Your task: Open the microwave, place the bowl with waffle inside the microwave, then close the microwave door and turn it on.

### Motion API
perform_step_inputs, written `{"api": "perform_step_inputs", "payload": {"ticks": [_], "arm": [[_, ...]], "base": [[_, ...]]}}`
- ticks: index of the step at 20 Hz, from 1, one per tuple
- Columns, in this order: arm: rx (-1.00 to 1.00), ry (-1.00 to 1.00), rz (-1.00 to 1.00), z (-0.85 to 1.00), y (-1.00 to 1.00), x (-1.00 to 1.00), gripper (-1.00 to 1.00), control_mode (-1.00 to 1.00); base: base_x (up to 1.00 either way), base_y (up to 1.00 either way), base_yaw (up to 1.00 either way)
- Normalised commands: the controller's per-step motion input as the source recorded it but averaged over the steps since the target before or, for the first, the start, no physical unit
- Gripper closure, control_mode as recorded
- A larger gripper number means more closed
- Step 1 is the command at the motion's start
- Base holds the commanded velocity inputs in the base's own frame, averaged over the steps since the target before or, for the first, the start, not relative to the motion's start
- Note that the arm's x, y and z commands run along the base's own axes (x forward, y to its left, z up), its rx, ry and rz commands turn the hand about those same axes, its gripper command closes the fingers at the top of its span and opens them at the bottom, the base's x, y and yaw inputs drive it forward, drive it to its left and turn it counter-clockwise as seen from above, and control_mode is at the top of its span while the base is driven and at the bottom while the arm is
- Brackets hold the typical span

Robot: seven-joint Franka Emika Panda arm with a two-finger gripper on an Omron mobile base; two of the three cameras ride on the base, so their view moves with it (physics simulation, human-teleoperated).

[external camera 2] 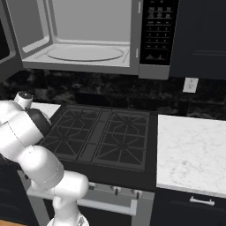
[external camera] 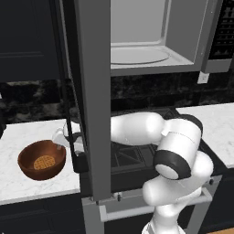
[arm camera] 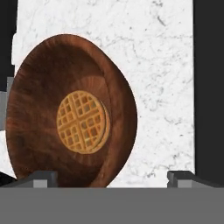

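No brand or label can be read anywhere; the black button panel (external camera 2: 158, 33) on the right of the microwave carries rows of small pale marks too fine to make out. At the left, on the white marble bench (external camera: 27, 183), sits one small round reddish-brown wooden-looking bowl (external camera: 42, 160), and in it lies one round golden-tan waffle (external camera: 44, 162) with a grid pattern, flat on the bowl's floor. In the hand view the same bowl (arm camera: 65, 109) is seen at a tilt with the waffle (arm camera: 82, 121) at its middle and the veined bench top (arm camera: 162, 87) beyond it. The two-finger gripper (external camera: 68, 144) hangs just beside the bowl's right rim, partly hidden behind the door edge; its jaws stand wide apart with nothing between them, the two dark fingertips (arm camera: 39, 177) rising at the bottom of the hand view, one before the bowl and one before the bare marble. The microwave door (external camera: 93, 100), a silver-grey panel with a dark vertical bar handle, is swung open and seen edge-on. Above and to the right, the one wide silver-grey microwave (external camera 2: 88, 39) shows its pale grey interior with a round turntable plate (external camera 2: 84, 53) on its floor. Below it lies a black gas hob (external camera 2: 101, 137) with grates, and right of that a second stretch of marble bench (external camera 2: 190, 150).
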Motion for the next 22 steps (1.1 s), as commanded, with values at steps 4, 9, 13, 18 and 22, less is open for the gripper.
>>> {"api": "perform_step_inputs", "payload": {"ticks": [4,9,13,18,22], "arm": [[-0.08,0.04,0.0,-0.29,0.0,0.17,-1.0,-1.0],[-0.06,0.02,0.0,-0.29,0.07,0.17,-1.0,-1.0],[-0.05,0.0,0.0,-0.23,0.14,0.11,-1.0,-1.0],[-0.03,0.0,-0.01,-0.15,0.28,0.11,-1.0,-1.0],[0.0,0.0,0.0,-0.01,0.03,0.06,-1.0,-1.0]], "base": [[0.0,0.0,0.0],[0.0,0.0,0.0],[0.0,0.0,0.0],[0.0,0.0,0.0],[0.0,0.0,0.0]]}}
